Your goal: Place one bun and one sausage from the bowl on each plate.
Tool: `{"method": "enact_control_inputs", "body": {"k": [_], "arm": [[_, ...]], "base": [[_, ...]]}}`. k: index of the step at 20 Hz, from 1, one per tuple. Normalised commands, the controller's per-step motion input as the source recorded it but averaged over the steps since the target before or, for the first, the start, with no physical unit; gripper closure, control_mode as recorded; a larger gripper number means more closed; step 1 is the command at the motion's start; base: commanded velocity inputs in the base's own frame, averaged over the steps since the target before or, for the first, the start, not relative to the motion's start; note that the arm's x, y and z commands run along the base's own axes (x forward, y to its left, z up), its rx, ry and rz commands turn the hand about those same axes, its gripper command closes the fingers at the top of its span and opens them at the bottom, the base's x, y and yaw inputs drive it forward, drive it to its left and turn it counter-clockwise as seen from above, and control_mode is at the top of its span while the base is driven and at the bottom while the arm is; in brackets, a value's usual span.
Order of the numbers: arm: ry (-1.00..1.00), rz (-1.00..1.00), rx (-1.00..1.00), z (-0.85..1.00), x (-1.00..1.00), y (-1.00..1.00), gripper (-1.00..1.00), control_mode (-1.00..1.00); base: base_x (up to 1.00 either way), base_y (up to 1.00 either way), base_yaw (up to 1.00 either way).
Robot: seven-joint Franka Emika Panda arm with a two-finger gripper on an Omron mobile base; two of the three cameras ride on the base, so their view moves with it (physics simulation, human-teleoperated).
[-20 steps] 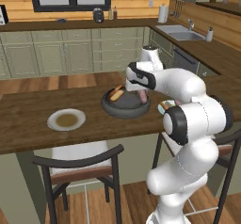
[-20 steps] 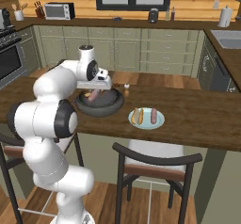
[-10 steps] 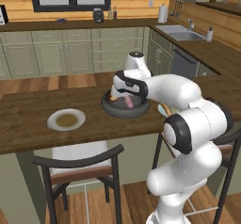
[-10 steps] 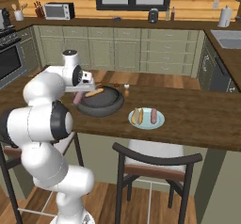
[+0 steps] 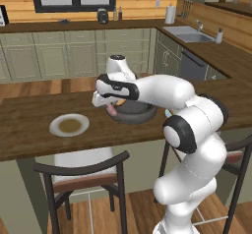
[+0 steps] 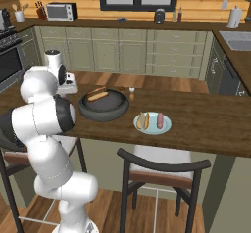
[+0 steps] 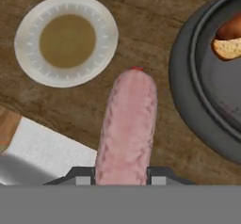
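Note:
My gripper [image 7: 121,176] is shut on a pink sausage [image 7: 126,124], which hangs over the wooden counter between the bowl and an empty plate. That white plate [image 7: 66,39] with a brownish centre lies just beyond the sausage's tip, to the left. The dark bowl [image 7: 207,96] sits to the right with a bun [image 7: 228,42] inside. In the left base view the gripper [image 5: 109,103] holds the sausage [image 5: 112,111] at the bowl's [image 5: 135,114] left rim, right of the empty plate [image 5: 69,125]. A second plate [image 6: 153,128] right of the bowl [image 6: 104,107] carries a bun [image 6: 142,121] and a sausage [image 6: 160,120].
The counter's near edge runs close below the gripper, with a stool's white seat [image 7: 44,148] beneath it. Two stools [image 5: 83,171] [image 6: 159,171] stand along the front. A small shaker [image 6: 131,95] sits behind the bowl.
The arm has swung left from over the bowl, carrying the sausage out past the bowl's rim toward the empty plate. The grip has stayed the same.

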Motion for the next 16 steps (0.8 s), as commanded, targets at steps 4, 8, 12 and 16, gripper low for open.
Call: {"method": "enact_control_inputs", "body": {"k": [4, 8, 12, 16], "arm": [[0.09, 0.12, 0.00, -0.03, 0.07, 0.75, 1.00, -1.00], [0.06, 0.04, 0.00, -0.28, 0.38, 0.45, 1.00, -1.00], [0.00, 0.02, 0.00, -0.45, 0.56, 0.37, 1.00, -1.00], [0.00, 0.00, 0.00, -0.47, 0.65, 0.49, 1.00, -1.00]], "base": [[0.00, 0.00, 0.00], [0.00, 0.00, 0.00], [0.00, 0.00, 0.00], [0.00, 0.00, 0.00]]}}
